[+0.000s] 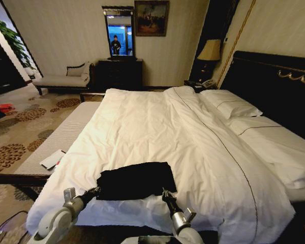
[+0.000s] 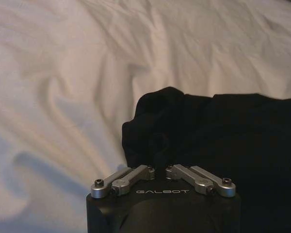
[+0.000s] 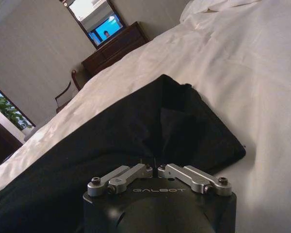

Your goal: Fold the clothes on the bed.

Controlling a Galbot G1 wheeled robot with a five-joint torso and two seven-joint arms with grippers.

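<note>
Both grippers, left (image 1: 95,191) and right (image 1: 165,193), are closed on the near edge of the black T-shirt (image 1: 134,180), on the bed (image 1: 157,127)

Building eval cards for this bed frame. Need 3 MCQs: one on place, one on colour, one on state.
1. Where does the black T-shirt lie?
A. On the pillows
B. On the white duvet, at the edge of the bed nearest the robot
C. On the carpet

2. What colour is the headboard?
A. Dark with gold trim
B. White
C. Pale wood

3. How does the T-shirt lie?
A. Spread flat, sleeves out
B. Hung over the bed's side
C. Gathered into a compact, folded-over shape

Key: 1 B, the head view shows it before the left gripper and right gripper. 2 A, gold scrollwork shows on black. 3 C, no sleeves stick out.
</note>
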